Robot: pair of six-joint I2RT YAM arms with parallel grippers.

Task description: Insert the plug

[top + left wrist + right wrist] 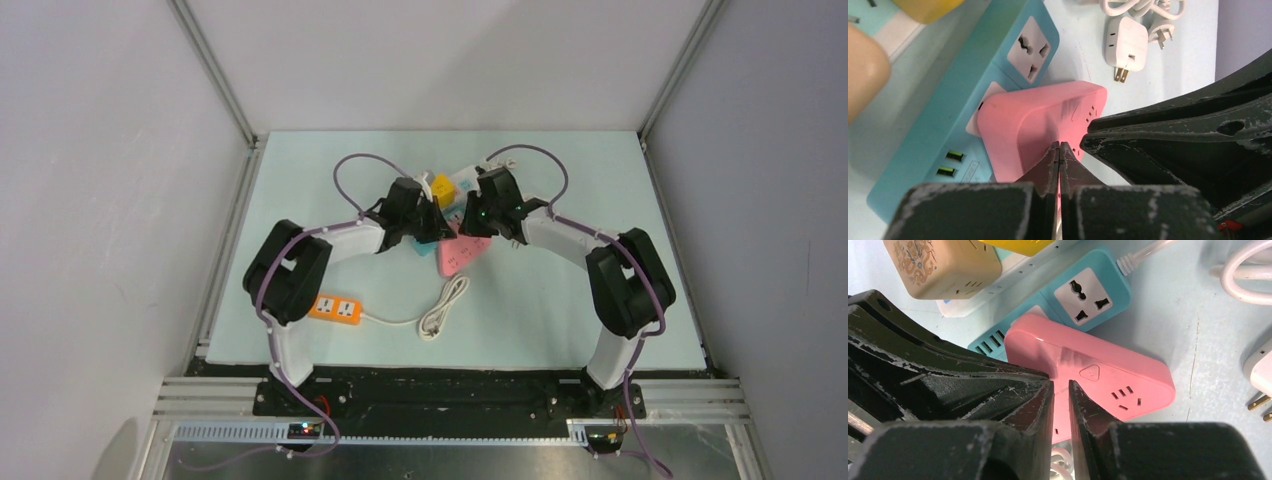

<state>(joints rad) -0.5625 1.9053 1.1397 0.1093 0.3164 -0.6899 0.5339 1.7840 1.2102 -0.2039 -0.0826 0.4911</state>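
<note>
The pink triangular plug (462, 252) (1033, 125) (1108, 375) sits tilted against one socket of a blue power strip (948, 115) (1088, 285) at the table's middle. My left gripper (432, 225) (1060, 145) is shut, its joined tips resting on the plug's pink top. My right gripper (470, 215) (1061, 382) comes in from the other side. Its fingers stand a narrow slit apart, with nothing between them, over the plug's top. The plug's prongs are hidden beneath it.
A yellow cube adapter (441, 187) and a beige cube adapter (943, 265) sit on a white strip behind. A white two-prong plug (1125, 45) lies to the right. An orange strip (335, 309) and a coiled white cable (445, 305) lie nearer the arms.
</note>
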